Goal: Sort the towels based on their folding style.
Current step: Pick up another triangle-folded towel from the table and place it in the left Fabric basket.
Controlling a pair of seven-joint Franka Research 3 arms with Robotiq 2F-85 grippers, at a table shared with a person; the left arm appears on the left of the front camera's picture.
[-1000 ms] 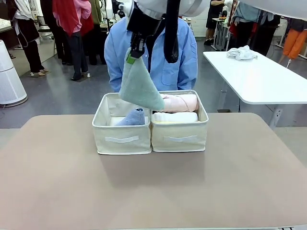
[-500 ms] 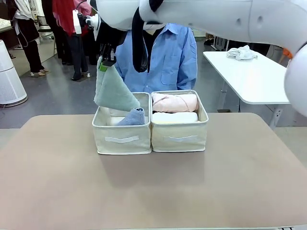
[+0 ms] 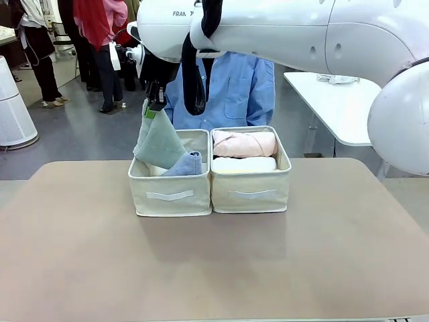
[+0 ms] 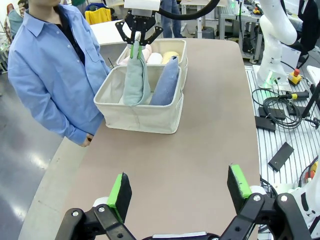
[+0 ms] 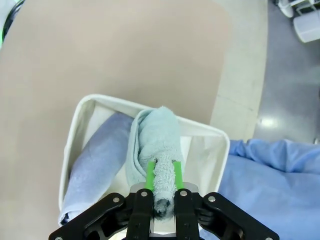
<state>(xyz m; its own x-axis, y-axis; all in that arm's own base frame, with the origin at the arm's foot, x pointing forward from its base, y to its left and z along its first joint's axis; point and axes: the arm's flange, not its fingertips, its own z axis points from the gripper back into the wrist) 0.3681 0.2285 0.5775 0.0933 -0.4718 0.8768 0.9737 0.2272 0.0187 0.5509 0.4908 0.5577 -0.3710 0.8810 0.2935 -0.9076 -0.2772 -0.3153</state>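
My right gripper is shut on the tip of a grey-green cone towel, which hangs point-up with its wide end inside the left beige box. A lavender-blue cone towel leans beside it in that box. The right box holds a pink roll and a pale yellow roll. The right wrist view has the green pads clamping the grey-green towel above the box, next to the lavender-blue cone. My left gripper hangs open over bare table, well short of the boxes.
A person in a blue shirt stands right behind the boxes at the far edge. A white table stands at the back right. The brown tabletop in front of the boxes is bare.
My right gripper carried the grey-green cone leftward above the left box and lowered it, so its wide end now sits in the left box.
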